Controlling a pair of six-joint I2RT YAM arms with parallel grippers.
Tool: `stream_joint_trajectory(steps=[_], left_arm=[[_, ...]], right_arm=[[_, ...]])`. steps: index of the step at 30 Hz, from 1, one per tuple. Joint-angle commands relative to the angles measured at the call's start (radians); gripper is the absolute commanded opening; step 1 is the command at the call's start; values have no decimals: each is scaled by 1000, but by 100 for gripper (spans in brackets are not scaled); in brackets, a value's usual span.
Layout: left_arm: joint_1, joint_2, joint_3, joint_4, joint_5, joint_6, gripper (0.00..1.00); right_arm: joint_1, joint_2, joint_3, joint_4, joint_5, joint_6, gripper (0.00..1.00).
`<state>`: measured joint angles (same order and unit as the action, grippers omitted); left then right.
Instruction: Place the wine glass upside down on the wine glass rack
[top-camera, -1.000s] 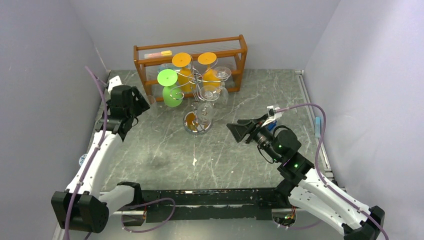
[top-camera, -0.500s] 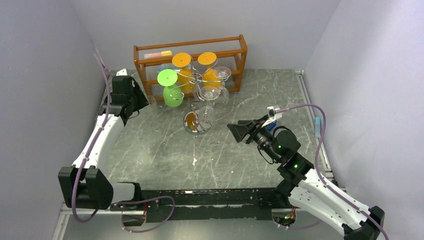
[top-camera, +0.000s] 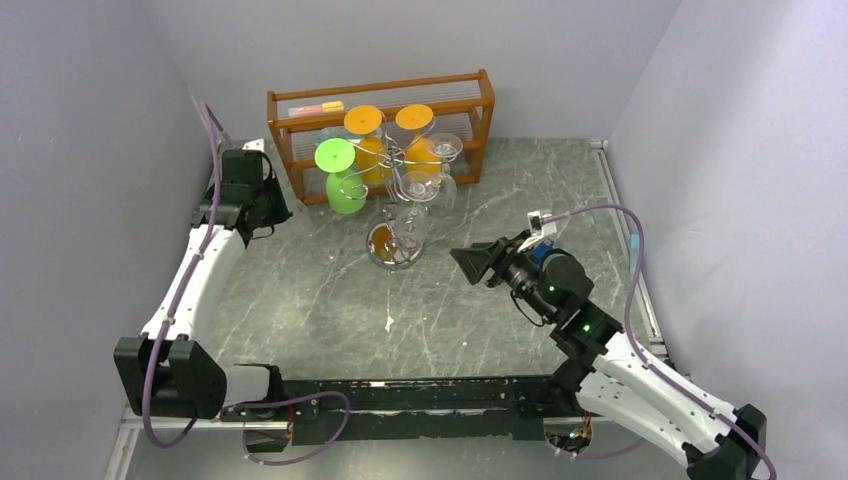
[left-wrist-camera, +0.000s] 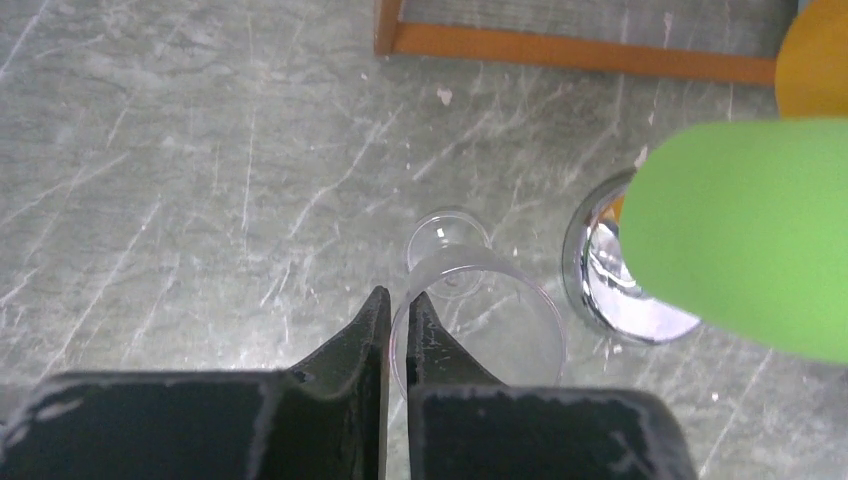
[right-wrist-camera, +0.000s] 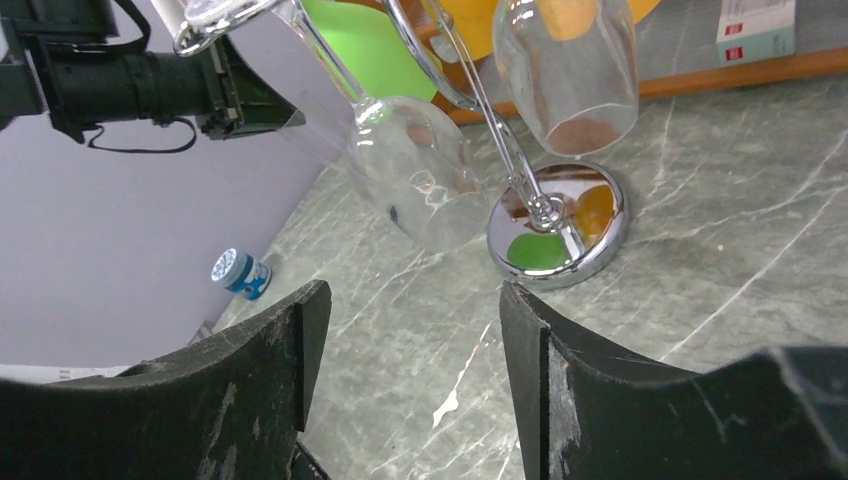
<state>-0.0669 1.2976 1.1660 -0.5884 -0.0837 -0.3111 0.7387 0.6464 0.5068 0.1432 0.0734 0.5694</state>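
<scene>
While the left gripper is well above the far-left side of the table, its jaws are pinched almost together on the rim of the clear wine glass, with the glass wall running between the two fingers. Glass looks upright on the stone-pattern top, mouth toward the wrist camera, foot showing beyond the rim. It's on the table just left of the wine glass rack, not on it. In the left wrist view the rack's shiny round base sits just beside the bowl, partly covered by the green glass, which is out of focus close to the lens. From the top view the wine glass is hidden under the left gripper, can't make it out there

Rack stands mid-table, just in front of the orange-brown wooden shelf. Hanging upside down on its curled arms: the green glass, two orange glasses, several clear glasses

Right gripper: jaws wide apart, nothing between them, touching nothing. It hovers right of the rack, pointed at it. Its wrist view shows the rack base, the pole and two hanging clear bowls, with the left arm in the background at top left. Small blue-and-white jar sits by the wall at the table's left edge, can't read what it is
</scene>
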Motion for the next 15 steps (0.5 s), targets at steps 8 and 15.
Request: stream_joint_trajectory(steps=[8, 15], left_arm=[[-39, -285, -63, -198, 277, 136, 5], [-159, -344, -79, -158, 598, 202, 5]], right_arm=[[-4, 9, -33, 42, -69, 147, 66], [-5, -28, -67, 73, -37, 261, 68]])
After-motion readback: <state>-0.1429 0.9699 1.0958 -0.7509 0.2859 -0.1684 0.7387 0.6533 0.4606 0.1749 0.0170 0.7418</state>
